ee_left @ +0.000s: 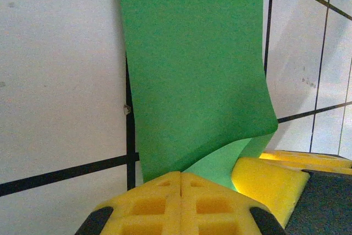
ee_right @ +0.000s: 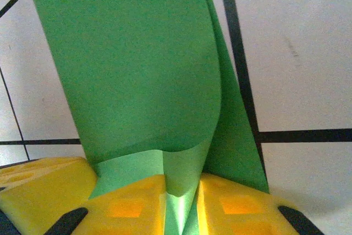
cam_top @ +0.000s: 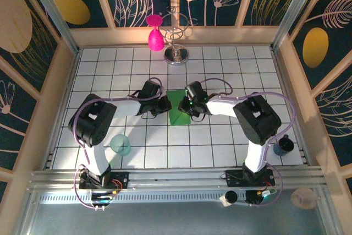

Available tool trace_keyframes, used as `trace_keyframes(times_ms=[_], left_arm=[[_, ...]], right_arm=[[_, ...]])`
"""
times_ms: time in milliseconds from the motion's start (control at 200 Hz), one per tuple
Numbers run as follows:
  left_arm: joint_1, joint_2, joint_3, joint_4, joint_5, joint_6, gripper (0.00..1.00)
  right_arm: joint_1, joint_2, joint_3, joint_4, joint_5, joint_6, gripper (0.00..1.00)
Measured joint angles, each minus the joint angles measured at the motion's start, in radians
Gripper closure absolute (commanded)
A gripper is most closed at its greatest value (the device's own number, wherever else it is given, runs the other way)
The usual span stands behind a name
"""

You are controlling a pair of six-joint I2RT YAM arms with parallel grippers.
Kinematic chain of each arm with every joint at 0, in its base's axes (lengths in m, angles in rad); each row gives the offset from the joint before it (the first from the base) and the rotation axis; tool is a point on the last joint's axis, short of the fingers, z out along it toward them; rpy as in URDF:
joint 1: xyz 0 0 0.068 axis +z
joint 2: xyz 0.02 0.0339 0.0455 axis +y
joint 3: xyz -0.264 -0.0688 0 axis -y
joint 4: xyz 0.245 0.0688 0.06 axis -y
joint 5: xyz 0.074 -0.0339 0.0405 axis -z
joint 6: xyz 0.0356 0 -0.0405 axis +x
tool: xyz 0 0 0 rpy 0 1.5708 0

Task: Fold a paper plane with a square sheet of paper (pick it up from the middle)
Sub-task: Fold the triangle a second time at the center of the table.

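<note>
Paper (ee_right: 137,70) inside right end effector (ee_right: 181,191)

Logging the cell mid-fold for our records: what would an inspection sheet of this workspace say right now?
Surface: white tiled table with black grid lines.
Job's things: square sheet of paper, green, partly folded and curling up off the tiles at the centre; no finished plane.
Clutter: teal cup by the left arm; dark cup at the right edge; pink object beside a metal stand at the far side.
Hands: left hand shut, sheet edge at its pads, grip unclear; right hand closing on the sheet.
Cables: purple cables loop along both arms.
Surroundings: patterned dark wall panels, wooden frame.
</note>
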State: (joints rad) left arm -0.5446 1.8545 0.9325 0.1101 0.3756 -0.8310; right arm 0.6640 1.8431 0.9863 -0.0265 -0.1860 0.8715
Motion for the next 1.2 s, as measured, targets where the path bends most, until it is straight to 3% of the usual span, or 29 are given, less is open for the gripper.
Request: trace_keyframes(times_ms=[526, 1201], left_arm=[[0.0, 0.018, 0.002, 0.013, 0.01, 0.0, 1.0], [-0.001, 0.031, 0.008, 0.003, -0.018, 0.019, 1.0]], right_arm=[[0.0, 0.002, 0.0, -0.008, 0.007, 0.006, 0.87], [0.0, 0.004, 0.0, -0.004, 0.003, 0.005, 0.82]])
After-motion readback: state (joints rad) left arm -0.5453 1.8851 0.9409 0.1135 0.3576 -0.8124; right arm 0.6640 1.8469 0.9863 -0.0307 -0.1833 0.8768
